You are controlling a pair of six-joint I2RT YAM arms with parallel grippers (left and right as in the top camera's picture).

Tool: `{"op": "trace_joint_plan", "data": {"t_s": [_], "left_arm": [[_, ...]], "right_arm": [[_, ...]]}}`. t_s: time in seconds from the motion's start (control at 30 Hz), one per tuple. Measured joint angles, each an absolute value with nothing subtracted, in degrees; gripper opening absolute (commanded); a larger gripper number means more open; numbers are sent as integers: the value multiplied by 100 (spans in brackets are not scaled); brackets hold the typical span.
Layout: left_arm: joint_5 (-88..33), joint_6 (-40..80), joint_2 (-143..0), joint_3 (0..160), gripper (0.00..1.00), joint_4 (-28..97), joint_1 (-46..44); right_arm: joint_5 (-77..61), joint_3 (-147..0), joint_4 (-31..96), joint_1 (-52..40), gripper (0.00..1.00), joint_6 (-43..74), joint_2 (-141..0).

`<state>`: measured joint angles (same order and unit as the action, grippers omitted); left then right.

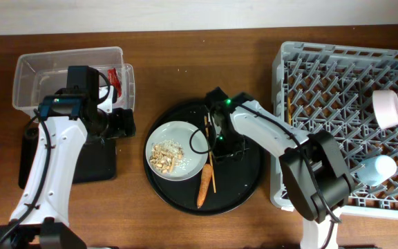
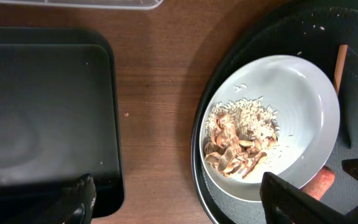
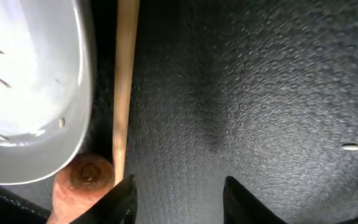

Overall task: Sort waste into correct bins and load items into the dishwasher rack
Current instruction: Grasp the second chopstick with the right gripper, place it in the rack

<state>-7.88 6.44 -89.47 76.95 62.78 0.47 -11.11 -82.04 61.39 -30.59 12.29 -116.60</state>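
The thin wooden chopstick (image 3: pixel 124 87) lies flat on the large round black tray (image 1: pixel 244 187), just beside the right edge of the pale grey-white round plate (image 1: pixel 185 138). Its lower end runs close alongside the orange carrot (image 3: pixel 82 177) at the plate's lower right.

I judge the chopstick to be light, stiff and smooth. It is also low to the tray, so it is likely to roll or skid out of a loose pinch. The bare stretch beside the plate, above the carrot, looks like the safest place to grip it, with the fingers straddling it across its width.

The right gripper (image 3: pixel 178 186) hangs low over the tray, right of the plate. Its fingers are parted and hold nothing. One finger is almost over the stick, so a small shift toward the plate seems needed.

On the plate sit beige crumbly food scraps (image 2: pixel 235 143). Left of the plate, the left gripper (image 2: pixel 179 193) is spread wide and empty above the flat black rectangular tray (image 2: pixel 42 112) and the bare wooden counter (image 1: pixel 185 55). The clear rectangular plastic tub (image 1: pixel 47 69), further up and left of the plate, holds a small red wrapper (image 1: pixel 116 77).

Well right of the plate, the large grey plastic dishwasher rack (image 1: pixel 323 76) holds a pinkish bowl (image 1: pixel 387 108) and a light-blue cup (image 1: pixel 382 168).
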Motion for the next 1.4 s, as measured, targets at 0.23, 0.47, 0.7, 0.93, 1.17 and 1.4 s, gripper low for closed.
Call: {"op": "trace_joint_plan", "data": {"t_s": [0.23,0.47,0.7,0.93,1.17,1.4], "left_arm": [[-788,644,-8947,7695,84,6276,47],[-788,644,-8947,7695,84,6278,47],[-788,644,-8947,7695,84,6283,47],[-788,644,-8947,7695,84,6281,47],[-788,644,-8947,7695,84,6283,47],[-886,646,-8947,7693,84,6154,38]], "right_arm": [[-1168,-8145,5957,-3446,47,1387,-11660],[-1044,-8068,5732,-3498,46,1776,-11660],[-642,-8055,5804,-3509,26,2561,-11793],[-384,-8055,5861,-3524,4,2921,-11802],[-351,-8237,6296,-3068,4,2731,-11504],[-263,-9185,7599,-1046,4,1216,-9212]]}}
